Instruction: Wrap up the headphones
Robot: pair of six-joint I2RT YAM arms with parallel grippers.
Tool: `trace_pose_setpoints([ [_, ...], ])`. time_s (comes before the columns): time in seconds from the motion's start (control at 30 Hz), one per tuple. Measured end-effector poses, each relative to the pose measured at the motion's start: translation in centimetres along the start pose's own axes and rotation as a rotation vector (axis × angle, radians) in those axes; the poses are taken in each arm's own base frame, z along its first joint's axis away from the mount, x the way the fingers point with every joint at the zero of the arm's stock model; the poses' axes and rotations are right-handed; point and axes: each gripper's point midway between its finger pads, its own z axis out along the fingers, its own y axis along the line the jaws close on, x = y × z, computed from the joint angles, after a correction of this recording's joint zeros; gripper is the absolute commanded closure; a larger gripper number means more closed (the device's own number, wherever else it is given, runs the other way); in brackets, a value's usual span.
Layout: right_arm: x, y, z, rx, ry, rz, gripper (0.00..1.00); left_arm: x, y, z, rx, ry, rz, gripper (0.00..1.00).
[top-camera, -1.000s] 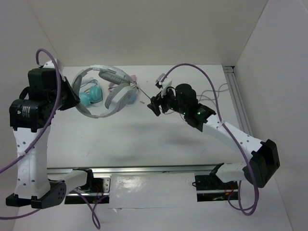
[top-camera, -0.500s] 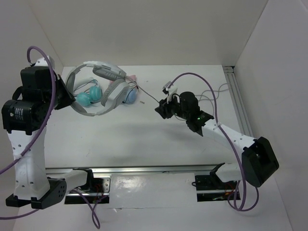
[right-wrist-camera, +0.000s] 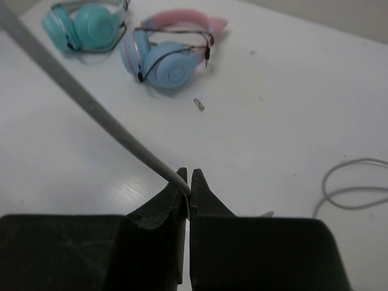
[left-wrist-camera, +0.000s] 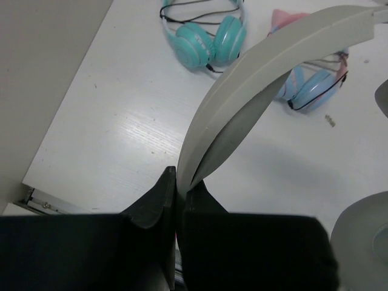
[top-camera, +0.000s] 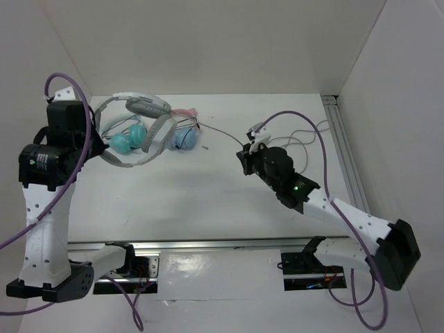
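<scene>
Top external: my left jaws clamp one large white-and-grey headphones [top-camera: 143,105], right jaws pinch its grey cable [top-camera: 222,133], above one teal pair [top-camera: 128,141], one pink-blue pair [top-camera: 184,137].

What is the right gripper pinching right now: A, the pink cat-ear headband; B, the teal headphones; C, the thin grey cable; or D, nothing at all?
C: in the right wrist view the right gripper is shut on the grey cable.

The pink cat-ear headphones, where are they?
In the top view the cat-ear headphones lie on the table, back left, just right of the teal pair.
</scene>
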Motion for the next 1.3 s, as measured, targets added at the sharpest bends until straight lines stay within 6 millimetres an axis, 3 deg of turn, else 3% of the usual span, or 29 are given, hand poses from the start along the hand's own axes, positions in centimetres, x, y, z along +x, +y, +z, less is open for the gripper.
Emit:
trace_pose_setpoints([
  [0.1,-4.1,0.6,-3.8,0.066,-0.110,0.019,1.00,2.2,-0.5,1.9,-0.004,-0.007,0.075,1.00],
  [0.23,-9.9,2.9,-7.5,0.069,-0.221,0.038,1.00,5.9,-2.8,4.2,0.055,0.037,0.249,1.00],
  [0.37,-12.4,6.5,-9.5,0.020,-0.237,-0.007,1.00,7.6,-6.4,5.6,0.098,0.029,0.433,1.00],
  [0.47,-11.4,9.0,-9.5,0.016,-0.183,-0.104,1.00,8.5,-10.0,5.5,0.129,-0.022,0.576,1.00],
  [0.6,-8.6,10.9,-9.0,0.039,-0.093,-0.252,0.98,10.7,-14.1,4.6,0.151,-0.094,0.766,1.00],
  [0.7,-7.1,10.8,-9.1,0.066,-0.048,-0.327,0.98,13.5,-16.4,3.3,0.202,-0.142,0.917,1.00],
  [0.8,-7.3,9.7,-9.6,0.113,-0.036,-0.362,0.98,15.9,-17.8,1.9,0.256,-0.174,1.045,1.00],
  [1.0,-8.0,8.2,-10.6,0.179,-0.048,-0.379,0.96,15.6,-17.7,0.3,0.278,-0.241,1.061,1.00],
  [1.3,-9.3,5.7,-10.2,0.221,-0.097,-0.312,0.92,15.6,-16.9,-2.9,0.492,-0.235,1.023,1.00],
])
